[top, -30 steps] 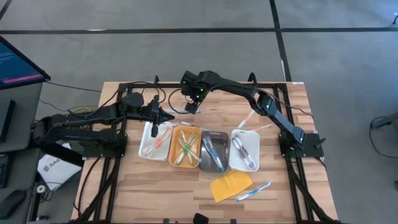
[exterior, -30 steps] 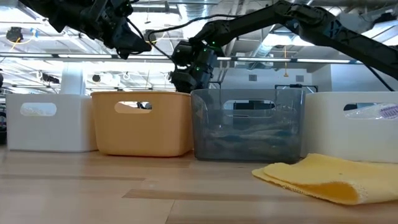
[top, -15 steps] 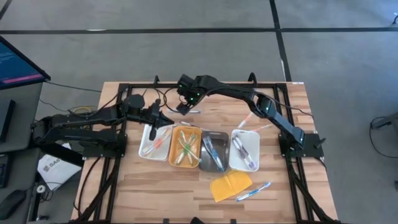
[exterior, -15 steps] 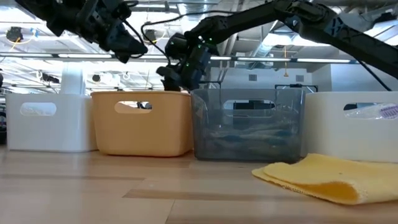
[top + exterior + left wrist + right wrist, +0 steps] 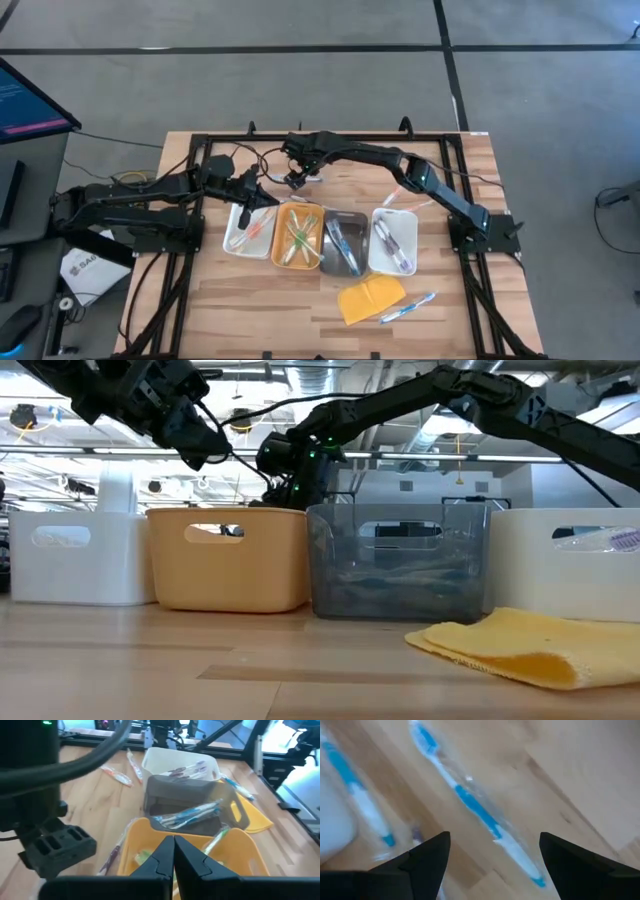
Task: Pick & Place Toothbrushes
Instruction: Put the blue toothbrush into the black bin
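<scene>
My right gripper (image 5: 293,179) is open, low over the table just beyond the orange tray (image 5: 298,236). In the right wrist view its fingers stand on either side of a blue-and-white toothbrush (image 5: 475,812) lying flat on the wood, without touching it; a second blue-and-white toothbrush (image 5: 355,785) lies beside that one. My left gripper (image 5: 266,199) is shut and empty, hovering between the left white tray (image 5: 248,225) and the orange tray; it also shows in its own wrist view (image 5: 173,845). All the trays hold toothbrushes.
A grey tray (image 5: 343,243) and a right white tray (image 5: 393,240) stand in the same row. A yellow pad (image 5: 370,298) lies near the front with a blue toothbrush (image 5: 408,306) beside it. Pink toothbrushes (image 5: 397,192) lie behind the right white tray.
My right gripper has gone toward the table's left edge and down, from above the far side of the trays to low over the loose toothbrushes behind the orange tray. My left gripper has sunk a little toward the trays.
</scene>
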Tool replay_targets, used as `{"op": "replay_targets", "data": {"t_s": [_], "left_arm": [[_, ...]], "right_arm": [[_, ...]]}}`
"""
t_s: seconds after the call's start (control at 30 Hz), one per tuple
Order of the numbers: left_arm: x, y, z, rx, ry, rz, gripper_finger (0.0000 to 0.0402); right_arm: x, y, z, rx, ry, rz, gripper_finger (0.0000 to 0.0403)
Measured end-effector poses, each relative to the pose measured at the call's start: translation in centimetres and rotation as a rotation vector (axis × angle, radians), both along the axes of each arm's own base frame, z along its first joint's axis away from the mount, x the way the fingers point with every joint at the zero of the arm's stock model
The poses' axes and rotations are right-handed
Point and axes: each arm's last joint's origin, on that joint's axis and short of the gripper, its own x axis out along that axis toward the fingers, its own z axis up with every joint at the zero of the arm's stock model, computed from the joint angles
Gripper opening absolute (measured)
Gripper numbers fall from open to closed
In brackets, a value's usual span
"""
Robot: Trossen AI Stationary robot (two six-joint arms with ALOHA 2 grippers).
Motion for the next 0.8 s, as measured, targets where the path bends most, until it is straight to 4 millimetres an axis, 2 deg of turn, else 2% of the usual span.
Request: {"op": "replay_targets", "data": {"t_s": [0.2, 0.3, 0.43, 0.53, 0.7, 0.8], "left_arm": [[0.1, -0.5, 0.0, -0.017, 0.002, -0.041, 0.0003], [-0.1, -0.2, 0.2, 0.020, -0.005, 0.026, 0.0003], [-0.5, 1.0, 0.5, 0.091, 0.000, 0.211, 0.0003], [-0.5, 2.5, 2.0, 0.107, -0.037, 0.290, 0.0003], [0.3, 5.5, 4.4, 0.112, -0.065, 0.277, 0.0003], [1.3, 7.5, 5.0, 0.069, -0.052, 0.253, 0.0003]], "right_arm": [[0.1, 0.4, 0.0, -0.012, 0.012, 0.026, 0.0302], [-0.1, 1.0, 0.8, -0.007, 0.017, 0.146, 0.0302], [-1.1, 3.4, 4.4, -0.034, 0.033, 0.266, 0.0302], [-1.9, 5.2, 7.1, -0.056, 0.031, 0.351, 0.0302], [-2.8, 8.3, 11.1, -0.124, -0.039, 0.475, 0.0302], [-3.0, 10.2, 12.3, -0.149, -0.069, 0.551, 0.0302]]}}
